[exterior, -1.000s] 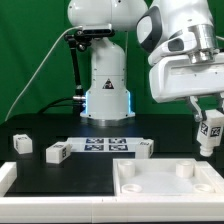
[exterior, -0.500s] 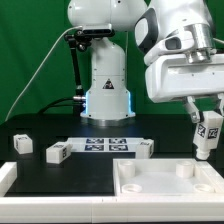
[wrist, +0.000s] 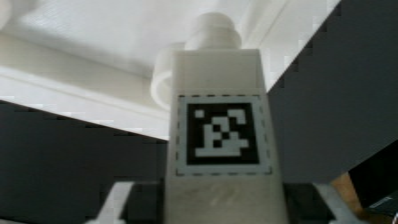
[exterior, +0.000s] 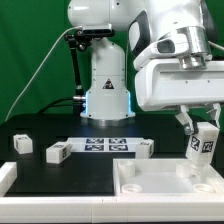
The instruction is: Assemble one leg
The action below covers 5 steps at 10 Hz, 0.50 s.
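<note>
My gripper (exterior: 198,135) is shut on a white leg (exterior: 201,152) with a black-and-white tag on its face. I hold it upright at the exterior view's right, just above the large white tabletop piece (exterior: 150,190) with round sockets. In the wrist view the leg (wrist: 221,110) fills the middle, its peg end pointing at the white tabletop (wrist: 71,60). Both fingers flank its upper end. Three more legs lie on the black table: one (exterior: 22,143) at the far left, one (exterior: 58,152) beside it, one (exterior: 145,147) near the middle.
The marker board (exterior: 106,146) lies flat in the middle of the black table. The robot's white base (exterior: 105,85) stands behind it before a green backdrop. A white strip (exterior: 5,178) shows at the left front edge.
My arm has shifted toward the exterior view's left and lower, carrying the leg closer over the tabletop's right side. The leg stays gripped.
</note>
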Motion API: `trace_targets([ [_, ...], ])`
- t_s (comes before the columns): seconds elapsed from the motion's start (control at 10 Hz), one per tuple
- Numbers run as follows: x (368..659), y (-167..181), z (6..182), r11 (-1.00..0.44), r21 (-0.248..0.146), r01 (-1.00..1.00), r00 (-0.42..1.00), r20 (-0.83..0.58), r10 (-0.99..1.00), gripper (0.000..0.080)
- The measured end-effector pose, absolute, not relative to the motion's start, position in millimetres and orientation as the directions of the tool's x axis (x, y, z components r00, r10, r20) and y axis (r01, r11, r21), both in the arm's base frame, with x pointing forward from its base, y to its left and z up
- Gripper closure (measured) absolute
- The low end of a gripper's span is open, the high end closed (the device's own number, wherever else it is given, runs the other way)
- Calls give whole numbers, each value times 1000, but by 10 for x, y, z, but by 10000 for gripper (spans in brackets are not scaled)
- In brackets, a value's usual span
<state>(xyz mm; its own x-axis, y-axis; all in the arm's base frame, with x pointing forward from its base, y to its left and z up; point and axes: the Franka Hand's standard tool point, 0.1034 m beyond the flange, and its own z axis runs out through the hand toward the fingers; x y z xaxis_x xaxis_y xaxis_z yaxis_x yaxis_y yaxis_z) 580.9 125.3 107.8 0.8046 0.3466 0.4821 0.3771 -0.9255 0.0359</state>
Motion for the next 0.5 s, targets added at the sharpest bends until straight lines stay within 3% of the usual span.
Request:
trace_targets([
  [0.3,5881,1216,999,-920,43,390,803,472,363,506],
  [0.5,6112,1255,998,-919,39,392,808,464,364,506],
])
